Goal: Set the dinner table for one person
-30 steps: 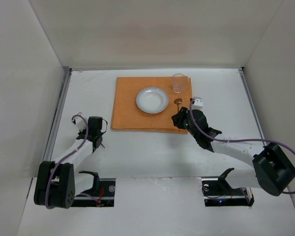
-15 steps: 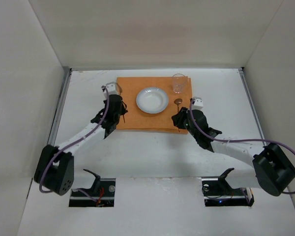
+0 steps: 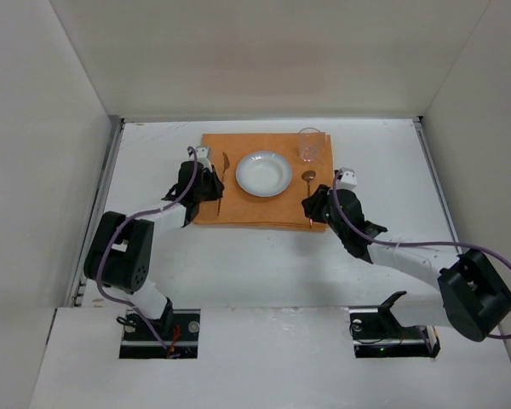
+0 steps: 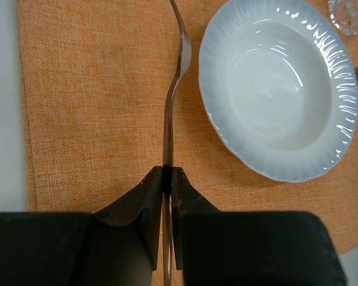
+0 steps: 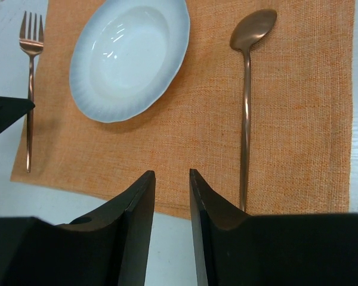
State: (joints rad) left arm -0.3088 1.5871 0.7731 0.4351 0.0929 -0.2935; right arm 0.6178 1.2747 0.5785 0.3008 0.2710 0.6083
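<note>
On the white dinner table (image 3: 264,256) lies an orange cloth (image 3: 238,204) with a white plate (image 3: 263,173) (image 4: 274,89) (image 5: 128,59) in its middle. My left gripper (image 4: 169,174) (image 3: 215,189) is shut on the handle of a copper fork (image 4: 176,77) (image 5: 30,77), which points away over the cloth just left of the plate. I cannot tell whether the fork touches the cloth. A copper spoon (image 5: 246,107) (image 3: 309,183) lies on the cloth right of the plate. My right gripper (image 5: 172,174) (image 3: 311,209) hangs open and empty over the cloth's near edge, left of the spoon's handle.
A clear glass (image 3: 311,144) (image 4: 349,15) stands at the cloth's far right corner, beyond the spoon. Grey rails (image 3: 102,196) run along the table's left and right edges, with white walls around.
My left arm has swung from the table's near left up to the cloth's left side, carrying the fork. The right gripper has barely moved, its jaws slightly wider.
</note>
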